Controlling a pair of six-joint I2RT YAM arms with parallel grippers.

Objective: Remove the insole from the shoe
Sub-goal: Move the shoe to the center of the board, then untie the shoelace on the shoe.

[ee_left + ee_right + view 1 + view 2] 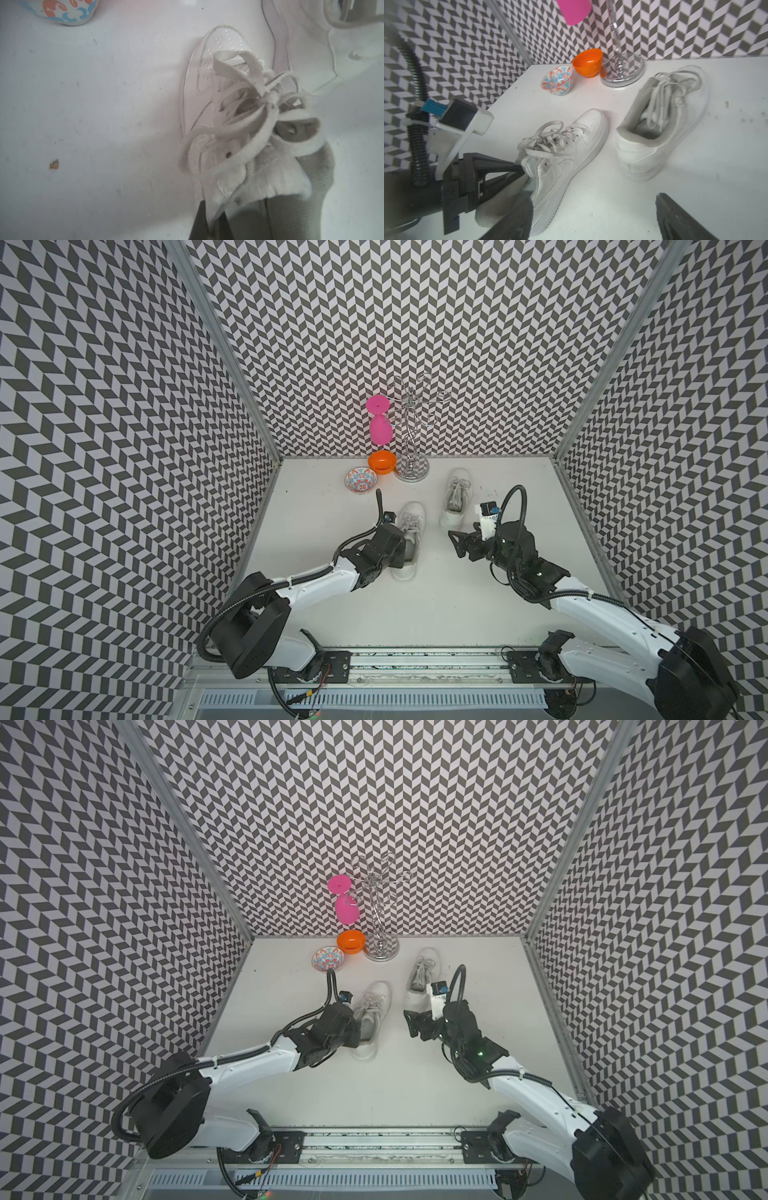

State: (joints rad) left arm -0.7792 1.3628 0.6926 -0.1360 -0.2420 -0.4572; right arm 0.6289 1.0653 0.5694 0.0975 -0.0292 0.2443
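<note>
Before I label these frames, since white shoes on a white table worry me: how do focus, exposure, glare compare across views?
Both top views: sharp, evenly lit, walls splayed by the wide lens. Left wrist view: rather dim and soft, the toe of the near shoe fading into the table, laces blurred. Right wrist view: crisper, shadows beside the far shoe, a highlight on the orange bowl.

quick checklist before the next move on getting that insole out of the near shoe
1. Left hand shut on near white lace-up sneaker at its opening: ok.
2. Insole in that grip: cannot tell; only white fabric shows between the fingers.
3. Right hand open and empty: ok.
4. Right hand steadying the sneaker: not ok; it hangs apart from it.
5. Far white sneaker apart from the near one: ok.
6. Patterned ceramic bowl and orange plastic bowl away from both hands: ok.
</note>
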